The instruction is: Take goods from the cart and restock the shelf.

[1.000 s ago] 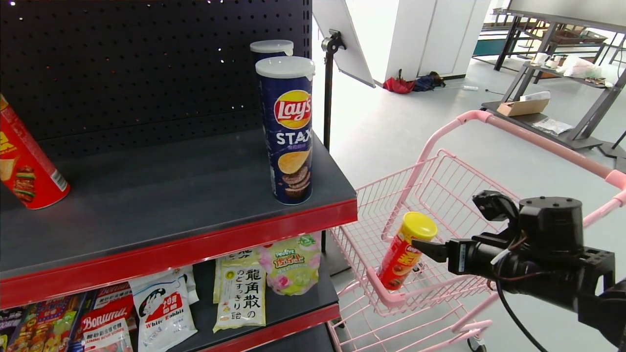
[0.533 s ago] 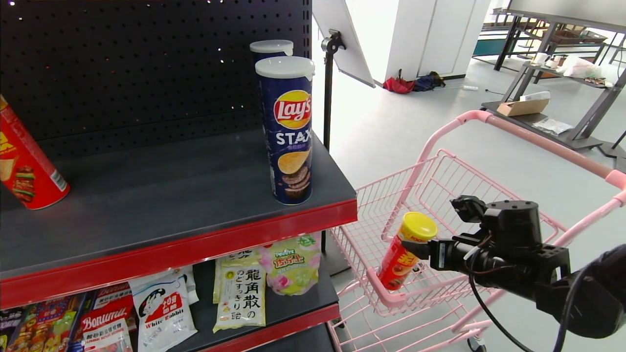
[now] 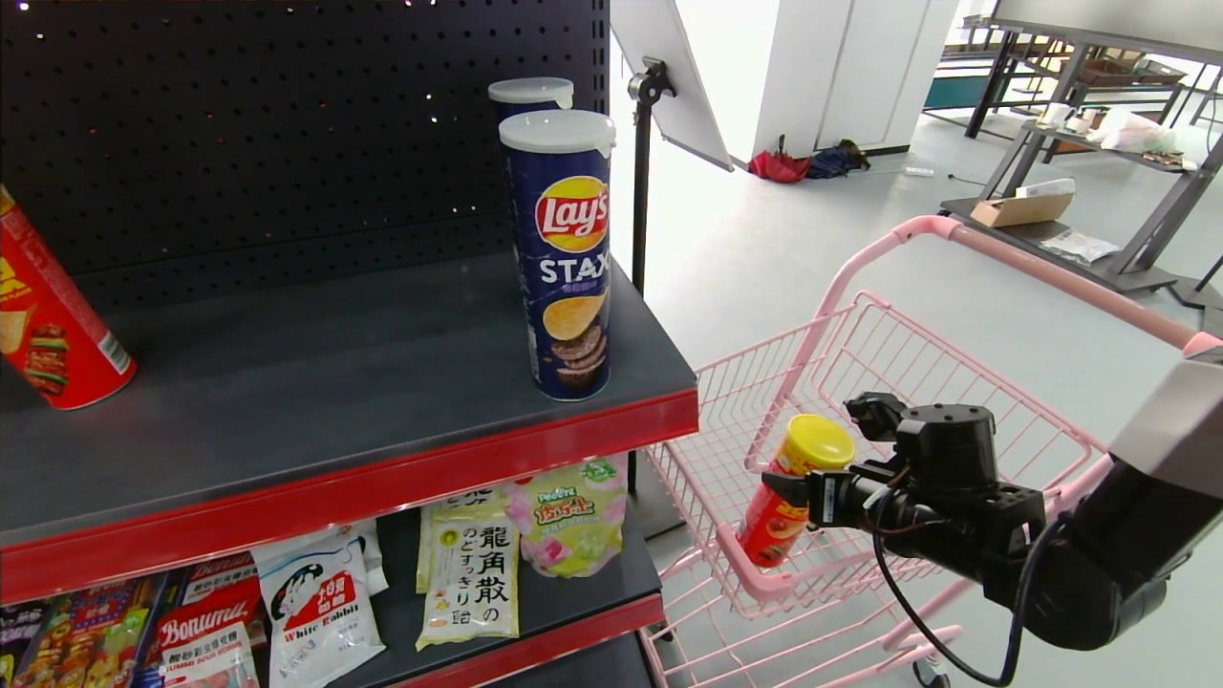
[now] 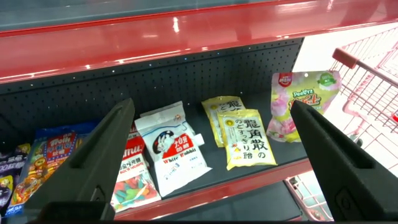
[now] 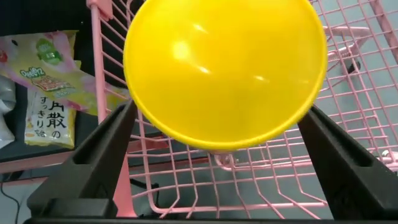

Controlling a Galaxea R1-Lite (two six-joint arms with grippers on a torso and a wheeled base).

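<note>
can: red tube with a yellow lid, standing tilted in the front corner of the cart, leaning on the wire wall, lid end up

right gripper: down in the cart right at the can. Fingers spread wide, one on each side of the yellow lid in the wrist view. Not clamped on anything, and I honestly can't tell if either finger is touching the can.

left gripper: also spread wide with nothing in it, pointed at the lower shelf

shelf: top board has two blue cans at its right end, one upright near the front edge and one right behind it. There's another red can way over on the left.

lower shelf: snack bags lying in a row under the red lip

cart spot: just right of the shelf, basket about level with the lower shelf
</note>
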